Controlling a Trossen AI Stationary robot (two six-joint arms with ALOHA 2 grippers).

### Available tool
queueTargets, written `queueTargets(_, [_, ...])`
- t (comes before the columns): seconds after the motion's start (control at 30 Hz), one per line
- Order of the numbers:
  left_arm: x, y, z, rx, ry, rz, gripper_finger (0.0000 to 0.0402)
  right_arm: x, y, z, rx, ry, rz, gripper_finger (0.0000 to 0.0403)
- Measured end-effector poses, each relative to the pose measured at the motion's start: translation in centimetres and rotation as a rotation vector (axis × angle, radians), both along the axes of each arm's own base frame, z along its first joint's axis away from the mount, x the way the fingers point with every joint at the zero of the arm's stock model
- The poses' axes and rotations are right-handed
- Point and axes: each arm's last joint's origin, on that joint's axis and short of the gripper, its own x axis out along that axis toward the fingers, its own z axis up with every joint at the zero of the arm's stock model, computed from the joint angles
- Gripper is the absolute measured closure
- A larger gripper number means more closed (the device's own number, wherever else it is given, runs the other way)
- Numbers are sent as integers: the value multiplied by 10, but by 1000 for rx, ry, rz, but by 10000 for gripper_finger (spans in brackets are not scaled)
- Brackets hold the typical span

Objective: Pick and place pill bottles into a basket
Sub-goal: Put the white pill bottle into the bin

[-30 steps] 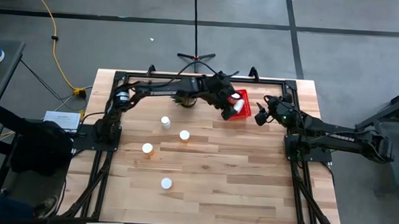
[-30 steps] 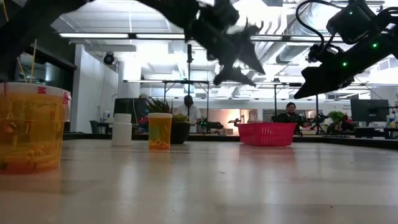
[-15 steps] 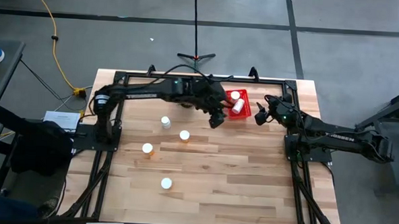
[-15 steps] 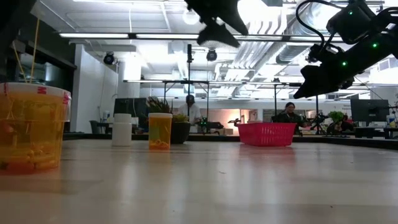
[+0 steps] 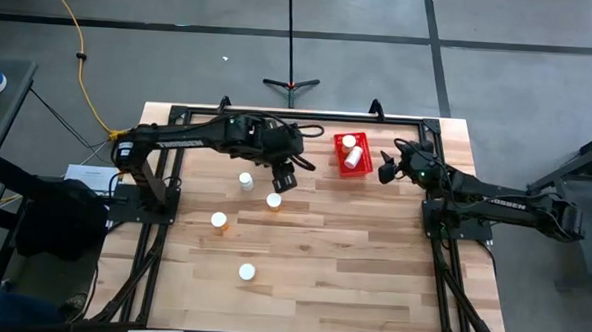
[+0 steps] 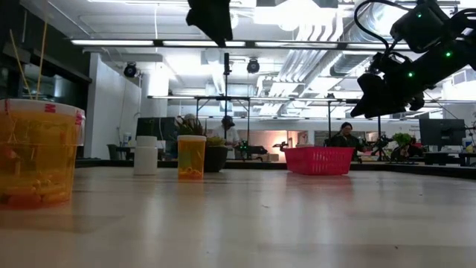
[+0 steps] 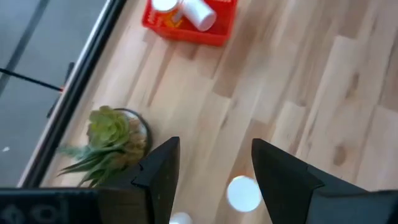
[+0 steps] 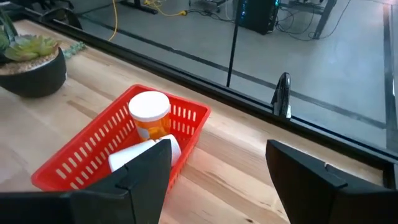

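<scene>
The red basket stands at the table's far right and holds two pill bottles, one upright and one lying. Several more white-capped bottles stand on the table. My left gripper is open and empty, raised above the table just over the bottle whose cap shows between its fingers. My right gripper is open and empty, raised just right of the basket.
A small green potted plant stands at the far edge, left of the basket and close to my left arm. A black frame runs around the table's far and side edges. Bare wood lies across the near half of the table.
My left gripper has drawn back from over the basket toward the table's left and a little toward the near edge, and now hangs over the standing bottles. A second bottle, lying on its side, is now in the basket.
</scene>
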Motion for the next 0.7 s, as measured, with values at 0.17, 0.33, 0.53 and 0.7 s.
queueTargets(0.17, [-2,1,0,2,16,8,170,0,0,0,20,-31,-16,151])
queueTargets(0.33, [-2,1,0,10,20,0,170,1,1,0,35,-39,8,151])
queueTargets(0.53, [14,1,11,18,-178,-42,169,1,1,0,39,-40,17,151])
queueTargets(0.7, [28,-4,24,-6,-358,-188,170,1,1,-1,35,-30,19,151])
